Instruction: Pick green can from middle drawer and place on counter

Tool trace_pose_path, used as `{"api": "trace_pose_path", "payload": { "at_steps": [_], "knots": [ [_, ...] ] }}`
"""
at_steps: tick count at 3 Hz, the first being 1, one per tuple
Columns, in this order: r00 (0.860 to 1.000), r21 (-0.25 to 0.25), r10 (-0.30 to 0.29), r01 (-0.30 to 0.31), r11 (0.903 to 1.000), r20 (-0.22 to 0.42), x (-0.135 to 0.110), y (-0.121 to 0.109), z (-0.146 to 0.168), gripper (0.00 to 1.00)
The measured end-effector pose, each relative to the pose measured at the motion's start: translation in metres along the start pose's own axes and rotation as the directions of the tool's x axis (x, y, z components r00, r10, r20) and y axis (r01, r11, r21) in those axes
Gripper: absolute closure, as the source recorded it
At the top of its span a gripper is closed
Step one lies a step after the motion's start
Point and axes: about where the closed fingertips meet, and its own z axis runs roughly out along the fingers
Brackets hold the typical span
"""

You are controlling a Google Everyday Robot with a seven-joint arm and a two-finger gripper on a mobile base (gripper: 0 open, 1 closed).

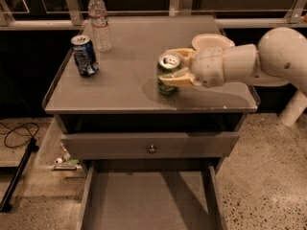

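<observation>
**Can upright in the grasp, counter directly beneath it**

The end effector (171, 67) reached in over the counter (120, 87) from the 3 o'clock side, at the tip of the white arm (249, 61). It was clenched on the green can (168, 61). One finger lay along the can's 12 o'clock side and the other along its 6 o'clock side, so the can sat at the 9 o'clock end of the grasp.

The can's long axis ran close to vertical, silver top and pull tab facing up. Its base was at or just above the counter surface, a little toward 4 o'clock from the counter's middle and near the front edge. Whether the base bore on the surface could not be told.

The relation that mattered was vertical. The counter lay straight below the can, with bare surface all around its foot. The blue can (85, 55) and the water bottle (99, 22) stood well apart toward 10 o'clock, and the bowl (211, 41) lay toward 2 o'clock, behind the arm.

The middle drawer (148, 200) stood pulled out at 6 o'clock, under the shut drawer front (152, 148), and showed only its flat grey bottom.

By my reading, the lift out of the drawer was done. What remained was to settle the can flat, let go, and draw back toward 3 o'clock without tipping it.
</observation>
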Motion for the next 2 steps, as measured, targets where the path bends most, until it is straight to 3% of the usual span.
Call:
{"api": "trace_pose_path", "payload": {
  "at_steps": [1, 2],
  "knots": [
    [0.999, 0.027, 0.045, -0.046, 0.9986, 0.024, -0.001, -0.015, 0.019, 1.0],
    [0.995, 0.092, 0.093, -0.095, 0.9913, 0.022, 0.002, -0.025, 0.021, 1.0]
  ]
}}
